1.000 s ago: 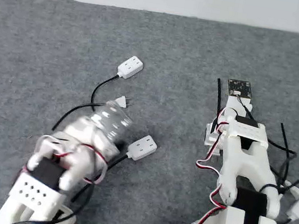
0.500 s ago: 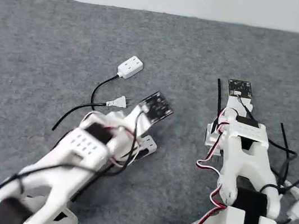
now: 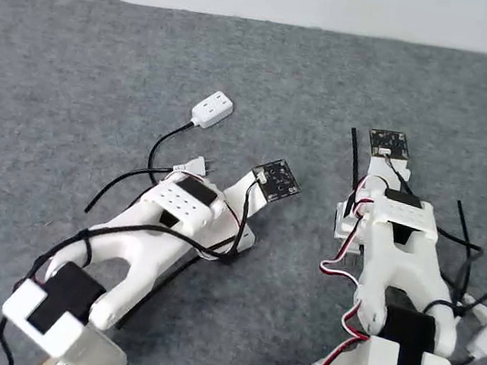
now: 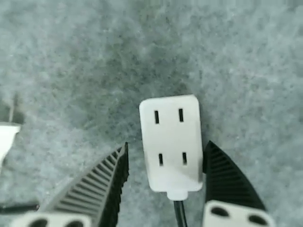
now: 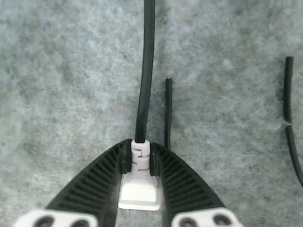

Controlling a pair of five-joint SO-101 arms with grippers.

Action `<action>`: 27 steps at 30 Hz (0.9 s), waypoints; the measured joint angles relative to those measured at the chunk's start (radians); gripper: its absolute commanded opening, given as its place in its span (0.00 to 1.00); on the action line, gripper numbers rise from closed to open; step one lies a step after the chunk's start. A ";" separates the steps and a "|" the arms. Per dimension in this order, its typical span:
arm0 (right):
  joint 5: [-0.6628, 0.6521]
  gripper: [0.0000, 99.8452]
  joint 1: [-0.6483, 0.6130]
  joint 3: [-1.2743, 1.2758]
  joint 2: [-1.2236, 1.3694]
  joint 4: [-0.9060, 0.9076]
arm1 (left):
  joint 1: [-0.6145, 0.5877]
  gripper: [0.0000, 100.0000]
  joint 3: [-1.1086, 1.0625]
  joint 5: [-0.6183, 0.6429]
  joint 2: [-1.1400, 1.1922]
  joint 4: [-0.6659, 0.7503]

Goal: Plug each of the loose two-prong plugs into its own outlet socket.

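Note:
A white outlet socket (image 4: 171, 142) lies flat on the grey carpet between the fingers of my open left gripper (image 4: 165, 158), only the right-hand one touching it. In the high view this socket (image 3: 246, 236) peeks out from under the left arm. A loose white two-prong plug (image 3: 193, 167) lies just beyond that arm, its edge showing in the left wrist view (image 4: 5, 137). A second white socket (image 3: 212, 108) sits farther back. My right gripper (image 5: 139, 150) is shut on another white plug (image 5: 138, 189), whose black cord (image 5: 147, 71) runs away from it.
Black cords (image 3: 139, 171) curl from the far socket and the loose plug toward the left arm. Loose black wire ends (image 5: 168, 109) lie by the right gripper, and more wires (image 3: 465, 245) trail beside the right arm (image 3: 396, 244). The carpet's far edge meets a white wall.
The left arm has stretched forward from a folded pose and come down over the near socket, which now sits between its fingers. The right arm has stayed still.

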State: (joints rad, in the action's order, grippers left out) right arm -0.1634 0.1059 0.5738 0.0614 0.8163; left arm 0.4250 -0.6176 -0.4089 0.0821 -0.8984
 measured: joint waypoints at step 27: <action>-0.002 0.01 0.000 0.000 0.000 0.000 | 0.077 0.05 0.252 0.999 0.170 -0.229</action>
State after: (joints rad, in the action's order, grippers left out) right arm -0.1649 0.1059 0.5738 0.0614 0.8163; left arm 0.5017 -0.3659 0.5900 0.2524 -1.1270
